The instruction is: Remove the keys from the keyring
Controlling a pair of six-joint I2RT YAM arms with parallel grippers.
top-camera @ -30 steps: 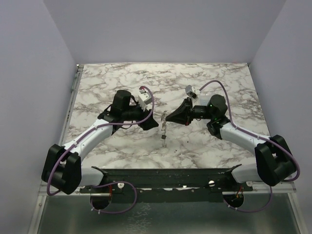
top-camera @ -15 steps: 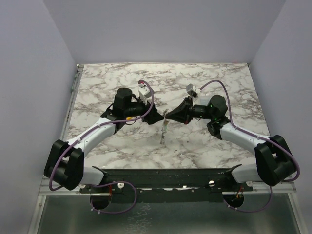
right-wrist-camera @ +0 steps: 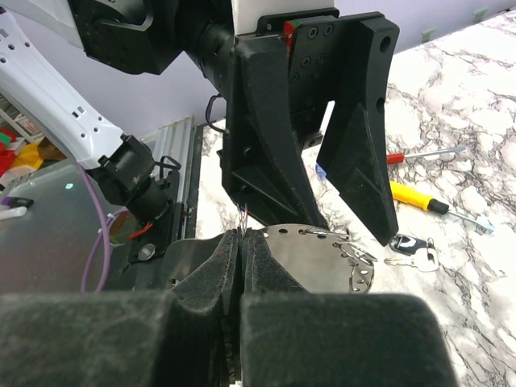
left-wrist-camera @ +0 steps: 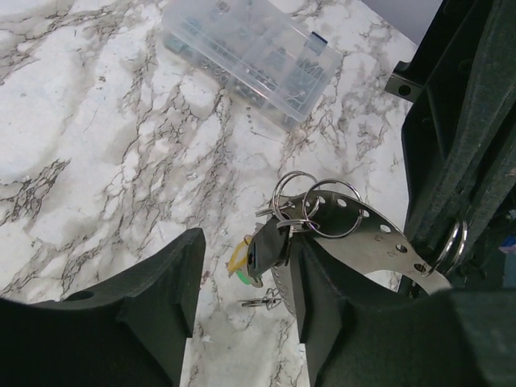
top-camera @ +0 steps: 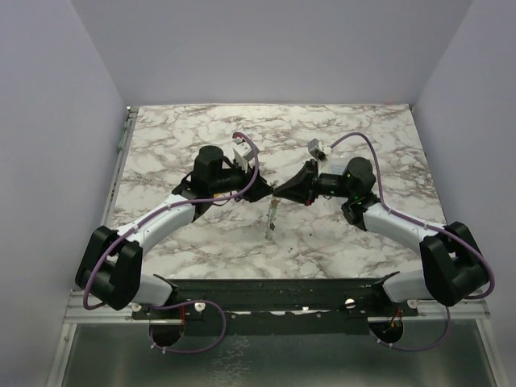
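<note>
My right gripper [right-wrist-camera: 240, 250] is clamped shut on the perforated metal plate [right-wrist-camera: 314, 250] that carries the keyring [left-wrist-camera: 294, 189], holding it above the bench [left-wrist-camera: 97, 145]. My left gripper [left-wrist-camera: 248, 251] stands partly open, one finger on each side of the keys [left-wrist-camera: 266, 246]. The black-headed one sits between the fingers, with yellow and green tags hanging just below it. I cannot tell whether either pad touches it yet.

The risk I see is closing on the wrong part. The rings overlap tightly, so I might pinch a ring with the key and drag the whole bunch instead of sliding one key round the coil. A hard pull could also twist the thin plate out of my right gripper, since only its edge is held. A freed key could drop near the clear box [left-wrist-camera: 250, 52] or the yellow screwdriver [right-wrist-camera: 419, 197].

No brand, label or writing is legible on anything.
</note>
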